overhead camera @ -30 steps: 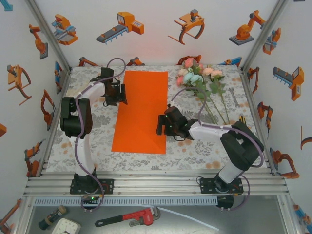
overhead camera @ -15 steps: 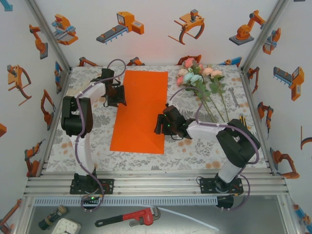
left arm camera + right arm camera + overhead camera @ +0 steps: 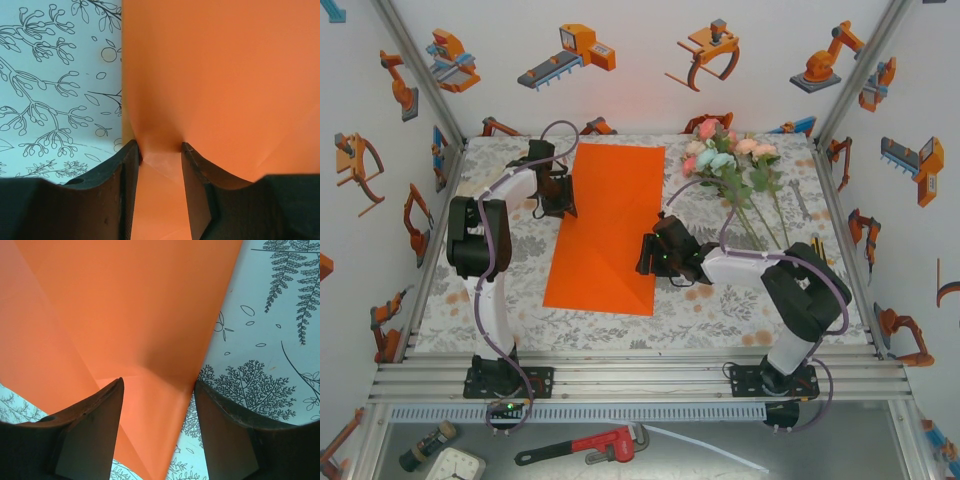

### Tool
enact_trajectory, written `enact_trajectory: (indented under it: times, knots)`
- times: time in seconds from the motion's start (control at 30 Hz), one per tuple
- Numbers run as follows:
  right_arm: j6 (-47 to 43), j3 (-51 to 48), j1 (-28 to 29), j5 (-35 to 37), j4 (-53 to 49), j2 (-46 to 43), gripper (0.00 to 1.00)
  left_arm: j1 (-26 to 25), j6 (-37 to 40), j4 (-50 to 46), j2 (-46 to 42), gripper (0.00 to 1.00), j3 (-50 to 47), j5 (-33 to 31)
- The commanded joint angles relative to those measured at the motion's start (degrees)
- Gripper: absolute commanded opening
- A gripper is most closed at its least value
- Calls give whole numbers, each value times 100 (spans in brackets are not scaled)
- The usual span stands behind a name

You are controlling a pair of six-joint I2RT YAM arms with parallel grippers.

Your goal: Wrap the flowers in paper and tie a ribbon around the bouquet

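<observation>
The orange paper (image 3: 605, 225) lies flat on the floral cloth, mid-table. My left gripper (image 3: 560, 197) is at its left edge, and its jaws stand partly open. In the left wrist view the paper (image 3: 220, 75) puckers into a small ridge between the fingertips of the left gripper (image 3: 159, 149). My right gripper (image 3: 648, 255) is at the paper's right edge, open. One fingertip rests on the paper (image 3: 125, 305) and the other on the cloth, with the edge rising inside the right gripper (image 3: 157, 382). The flowers (image 3: 725, 160) lie loose at the back right, apart from the paper. The ribbon is out of view.
The flower stems (image 3: 760, 225) run towards the right arm's elbow. A small spanner (image 3: 800, 200) lies on the cloth (image 3: 500, 290) to the right. Aluminium frame posts stand at the table corners. A red pipe wrench (image 3: 585, 447) lies on the shelf below the front edge.
Both grippers' jaws have narrowed. The right gripper has shifted a little left, and the paper's near end has slid left with it. The left arm has barely moved.
</observation>
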Motion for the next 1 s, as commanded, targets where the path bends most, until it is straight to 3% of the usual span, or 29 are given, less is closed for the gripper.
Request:
enact_trajectory:
  times: [0.0, 0.17, 0.3, 0.5, 0.6, 0.73, 0.83, 0.97]
  knots:
    - [50, 26, 20, -28, -238, 198, 56, -23, 5, -192, -174, 38, 90, -41]
    - [42, 17, 20, -28, -246, 214, 56, -17, 23, -303, -265, 32, 153, -41]
    - [-3, 37, 19, -45, -262, 215, 57, -31, -93, -374, -257, 18, 211, 98]
    - [-800, 36, 20, 538, -670, -701, 74, -32, -1222, -457, -519, 0, 125, -123]
    - [-1348, -185, 86, 870, -645, -1452, 80, -20, -1670, -628, -566, 0, 239, -159]
    - [-2983, -598, 831, 1469, -86, -2176, 89, -24, -2097, -870, -515, 0, 496, 5]
    - [-4103, -639, 1388, 990, 192, -2191, 92, -32, -2384, -1188, -453, 0, 737, 30]
    - [-4487, -284, 1935, 776, 497, -1597, 93, -46, -2864, -1268, -586, 0, 701, 125]
